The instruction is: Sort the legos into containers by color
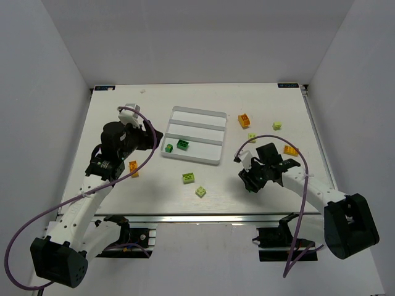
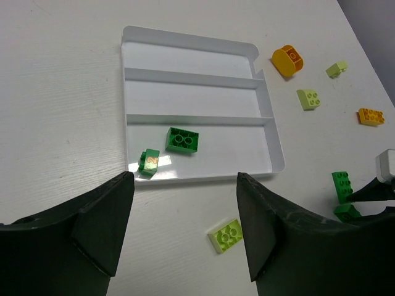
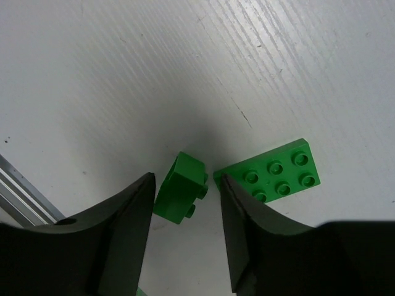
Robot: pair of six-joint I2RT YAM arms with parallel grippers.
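The white tray (image 1: 212, 115) has three long containers. Two dark green legos (image 2: 182, 140) (image 2: 149, 162) lie in its nearest one. My left gripper (image 2: 184, 180) hangs open and empty high above the table, just left of the tray. A pale yellow-green lego (image 2: 226, 235) lies on the table in front of the tray. My right gripper (image 3: 185, 180) stands open, low over the table (image 1: 250, 180). A small dark green lego (image 3: 181, 190) lies on its side between the fingers, a gap on the right. A flat dark green lego (image 3: 278, 174) lies by the right fingertip.
Loose on the table: an orange lego (image 1: 133, 168) near the left arm, two pale ones (image 1: 188, 177) (image 1: 201, 192) in front of the tray, and orange (image 1: 244, 120) (image 1: 291, 150) and pale ones (image 1: 277, 125) (image 1: 252, 137) right of it. The table's metal front edge (image 3: 18, 191) is close.
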